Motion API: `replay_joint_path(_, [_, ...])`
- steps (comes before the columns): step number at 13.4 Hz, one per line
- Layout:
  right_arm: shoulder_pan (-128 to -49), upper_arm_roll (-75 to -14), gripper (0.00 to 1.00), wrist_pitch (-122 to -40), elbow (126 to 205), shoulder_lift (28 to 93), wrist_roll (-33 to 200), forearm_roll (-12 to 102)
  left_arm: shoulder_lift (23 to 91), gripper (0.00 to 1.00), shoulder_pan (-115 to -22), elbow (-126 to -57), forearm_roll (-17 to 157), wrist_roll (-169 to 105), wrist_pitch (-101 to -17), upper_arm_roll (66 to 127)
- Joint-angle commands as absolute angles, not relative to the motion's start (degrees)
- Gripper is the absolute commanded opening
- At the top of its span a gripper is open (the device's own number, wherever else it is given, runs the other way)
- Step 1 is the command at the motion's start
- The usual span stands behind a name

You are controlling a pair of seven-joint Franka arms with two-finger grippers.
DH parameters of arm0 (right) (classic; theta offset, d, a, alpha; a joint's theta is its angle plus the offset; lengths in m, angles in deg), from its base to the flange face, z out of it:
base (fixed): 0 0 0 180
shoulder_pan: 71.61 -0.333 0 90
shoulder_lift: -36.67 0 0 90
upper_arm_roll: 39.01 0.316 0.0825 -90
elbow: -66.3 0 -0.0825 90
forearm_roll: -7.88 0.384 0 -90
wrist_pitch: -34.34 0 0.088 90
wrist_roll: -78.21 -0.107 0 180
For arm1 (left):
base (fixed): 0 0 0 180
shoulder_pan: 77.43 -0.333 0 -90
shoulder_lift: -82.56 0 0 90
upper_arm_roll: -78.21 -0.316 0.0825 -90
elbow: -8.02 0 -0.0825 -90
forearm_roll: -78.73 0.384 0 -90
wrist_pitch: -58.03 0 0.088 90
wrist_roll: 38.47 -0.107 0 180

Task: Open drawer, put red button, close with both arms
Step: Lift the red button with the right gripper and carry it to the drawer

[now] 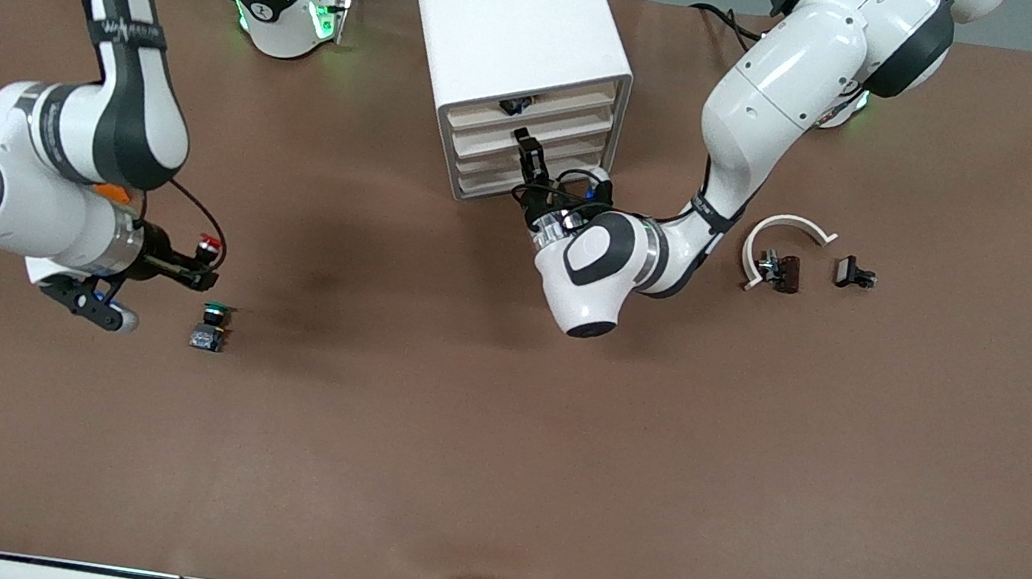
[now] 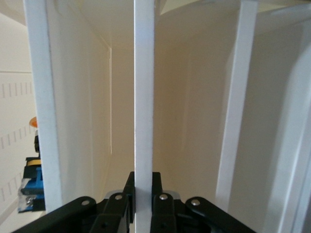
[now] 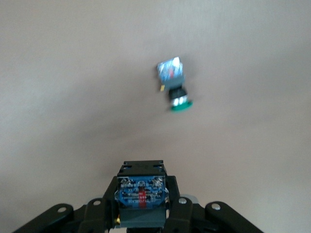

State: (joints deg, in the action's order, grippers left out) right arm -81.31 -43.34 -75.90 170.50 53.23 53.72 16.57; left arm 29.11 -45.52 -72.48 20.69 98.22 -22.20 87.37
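I've got the right gripper [image 1: 199, 271] over the right arm's end of the surface [image 1: 491, 468], its fingers closed on the red button [image 1: 208, 244]. In the right wrist view the button's base sits squarely between them. The left gripper [image 1: 527, 147] is at the front of the white cabinet [image 1: 512, 27], fingers [image 2: 129, 193] pinched on a thin white edge of the drawer [image 1: 537, 136], which from the front looks barely out, if at all. My worry is that pinch: it's a narrow lip, and if I pull at an angle the fingers could slip off, or the light cabinet could slide along with the drawer instead of the drawer opening. The button is small too, so a sharp swing could twist it in the grip. The green button [image 1: 211, 327] lies just beside the right gripper on the surface, nearer the front camera, and a low pass could knock it. The left arm itself stands in front of the cabinet, so the right arm's way to the drawer is tight. A white curved piece [image 1: 787, 229] and two small dark parts [image 1: 854, 272] lie toward the left arm's end, well apart from the work.
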Motion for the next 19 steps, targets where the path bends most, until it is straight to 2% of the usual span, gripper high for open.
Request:
replay_joint_path(1, [-84.34, -43.67, 0.0, -71.94, 173.43, 47.23, 46.07, 17.63, 28.77, 0.02, -47.02, -70.82, 20.2, 98.9, -21.33, 86.38])
replay_joint_path(7, [-92.34, -43.76, 0.0, -70.08, 175.98, 41.95, 31.56, 17.63, 28.77, 0.04, -48.08, -68.36, 20.2, 97.41, -21.42, 83.22])
replay_joint_path(13, [-103.92, -43.76, 0.0, -71.48, 175.72, 40.89, 13.38, 17.54, 28.94, 0.1, -48.08, -66.6, 20.2, 95.47, -21.42, 79.97])
replay_joint_path(15, [-107.71, -43.76, 0.0, -73.93, 175.81, 41.07, 7.31, 17.46, 28.94, 0.24, -48.34, -66.16, 20.2, 94.6, -21.42, 79.18])
replay_joint_path(16, [-109.03, -43.76, 0.0, -75.16, 175.9, 41.24, 5.37, 17.46, 29.12, 0.49, -48.6, -66.07, 20.2, 93.99, -21.42, 79.17])
replay_joint_path(17, [-110.44, -43.76, 0.0, -76.31, 175.9, 41.33, 3.09, 17.46, 29.38, 0.99, -49.04, -66.07, 20.2, 94.07, -21.33, 79.09])
replay_joint_path(19, [-113.07, -43.76, 0.0, -78.59, 175.9, 41.68, -1.04, 17.37, 29.56, 1.0, -49.92, -65.03, 20.2, 94.07, -21.33, 79.09])
